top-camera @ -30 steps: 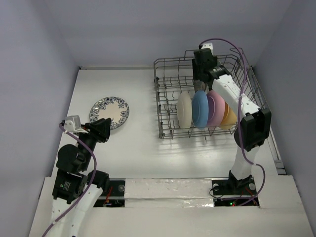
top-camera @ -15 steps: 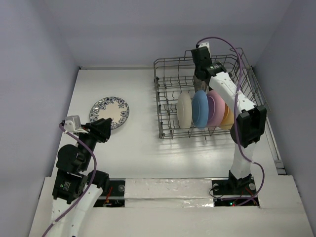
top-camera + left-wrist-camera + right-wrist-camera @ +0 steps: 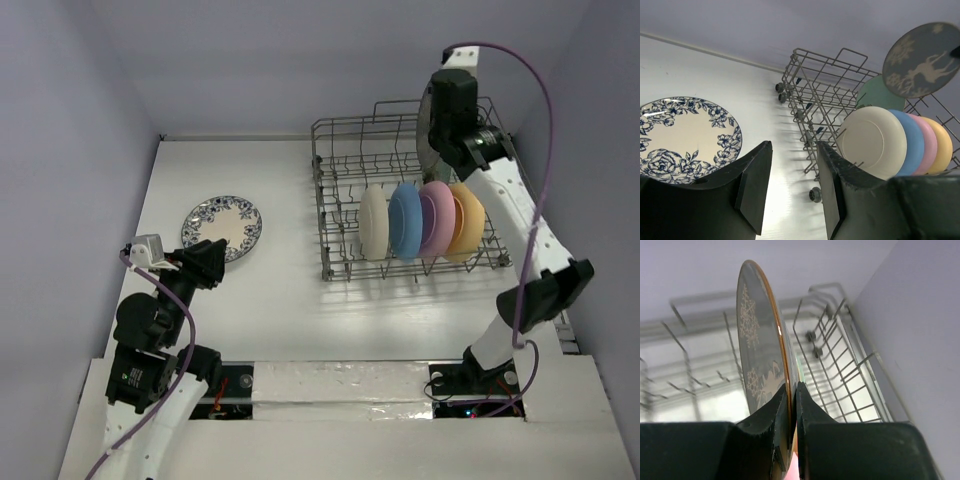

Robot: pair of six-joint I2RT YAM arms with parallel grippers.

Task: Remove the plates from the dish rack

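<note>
My right gripper [image 3: 792, 390] is shut on the rim of a grey-brown plate [image 3: 757, 355] with pale snowflake and deer print, held on edge in the air above the back of the dish rack [image 3: 340, 150]. The left wrist view shows that plate [image 3: 922, 59] above the rack [image 3: 815, 75]. Upright in the rack stand a cream plate [image 3: 374, 222], a sky blue plate [image 3: 405, 220], a pink plate [image 3: 436, 218] and an orange-yellow plate [image 3: 468, 220]; a mint green plate [image 3: 875, 95] peeks from behind them. My left gripper [image 3: 792, 170] hangs open and empty beside the blue-white floral plate [image 3: 222, 226], which lies flat on the table.
The white table [image 3: 270, 300] is bounded by lilac walls at the back and both sides. The rack's right side stands close to the right wall [image 3: 920, 340]. A purple cable [image 3: 545, 120] loops over the right arm.
The right gripper closed on the grey-brown plate and raised it up and to the right, out of the rack. The left arm stayed put, its jaws still open.
</note>
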